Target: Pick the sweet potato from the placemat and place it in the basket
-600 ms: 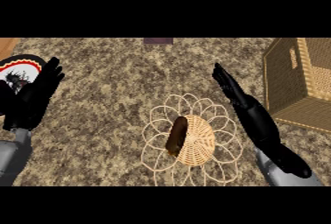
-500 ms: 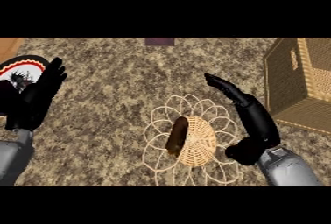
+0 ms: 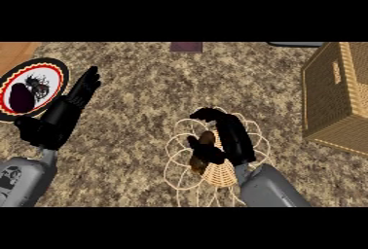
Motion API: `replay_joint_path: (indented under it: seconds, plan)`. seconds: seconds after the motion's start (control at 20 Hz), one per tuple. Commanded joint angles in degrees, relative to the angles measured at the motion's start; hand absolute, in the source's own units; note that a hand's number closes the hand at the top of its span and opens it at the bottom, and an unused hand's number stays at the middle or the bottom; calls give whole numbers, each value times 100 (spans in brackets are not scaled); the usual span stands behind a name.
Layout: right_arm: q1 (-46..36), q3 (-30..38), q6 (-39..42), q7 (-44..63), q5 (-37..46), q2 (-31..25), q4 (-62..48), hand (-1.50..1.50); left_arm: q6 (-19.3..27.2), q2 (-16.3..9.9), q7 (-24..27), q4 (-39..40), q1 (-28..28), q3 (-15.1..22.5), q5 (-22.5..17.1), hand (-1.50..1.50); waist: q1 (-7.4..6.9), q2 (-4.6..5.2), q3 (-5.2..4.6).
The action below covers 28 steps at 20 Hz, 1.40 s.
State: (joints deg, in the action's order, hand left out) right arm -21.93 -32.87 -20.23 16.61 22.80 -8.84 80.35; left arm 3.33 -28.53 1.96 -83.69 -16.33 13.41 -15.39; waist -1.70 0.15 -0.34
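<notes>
Now the right robot hand (image 3: 226,138) curls round the sweet potato (image 3: 203,146) on the placemat (image 3: 179,165); the left robot hand (image 3: 68,109) rests open; the basket (image 3: 338,97) sits apart.

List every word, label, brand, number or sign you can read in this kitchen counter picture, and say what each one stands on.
None: no readable word, number or brand shows.
The round plate with the red and black rim bears a black drawing, no letters.
The grey left forearm carries a dark mark too blurred to read.
The square woven wicker basket, the round woven straw placemat and the brown sweet potato carry none.
</notes>
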Motion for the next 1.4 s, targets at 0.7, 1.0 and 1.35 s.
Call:
replay_joint_path:
  seconds: [0.7,1.0,1.35]
  plan:
    - [-3119,-968,2620,5418,3244,882,-2392,-150,48,260,27,-153,165,331,235,0,-110,-138,-20]
    - [-3442,-556,3968,6197,1720,880,-2307,-150,-9,225,155,-132,192,299,272,0,-222,-96,0]
    - [-4338,-377,4341,6848,573,878,-2256,-150,-50,280,167,-73,165,286,263,0,-163,-121,0]
